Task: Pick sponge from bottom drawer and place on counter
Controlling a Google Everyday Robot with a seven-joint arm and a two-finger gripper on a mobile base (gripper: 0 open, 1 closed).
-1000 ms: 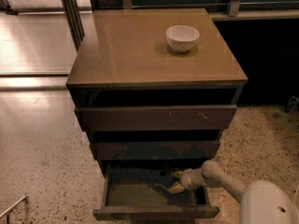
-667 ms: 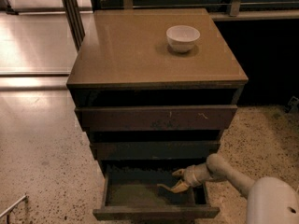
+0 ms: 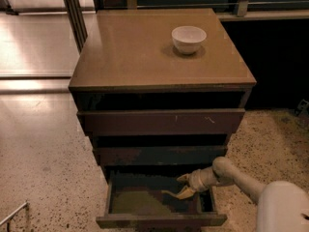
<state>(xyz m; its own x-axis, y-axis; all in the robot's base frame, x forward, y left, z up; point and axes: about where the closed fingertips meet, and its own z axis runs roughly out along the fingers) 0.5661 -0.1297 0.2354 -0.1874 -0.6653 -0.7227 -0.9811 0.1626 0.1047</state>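
Observation:
The bottom drawer (image 3: 159, 220) is pulled out at the foot of the dark cabinet, and its olive-grey floor shows. My gripper (image 3: 177, 187) is inside the drawer's right half, just above the floor, reaching in from the right. Its yellowish fingers (image 3: 173, 195) are spread apart with nothing visible between them. I cannot make out the sponge; it is hidden or lost in the drawer's shadow. The tan counter (image 3: 130, 52) tops the cabinet.
A white bowl (image 3: 189, 38) stands on the counter at the back right. The two upper drawers (image 3: 161, 121) are slightly open above my gripper. My arm (image 3: 241, 178) comes in from the lower right over speckled floor. A metal post (image 3: 73, 11) stands behind on the left.
My gripper has stayed in the bottom drawer's right half. The wrist has lifted slightly and the forearm has shifted a little.

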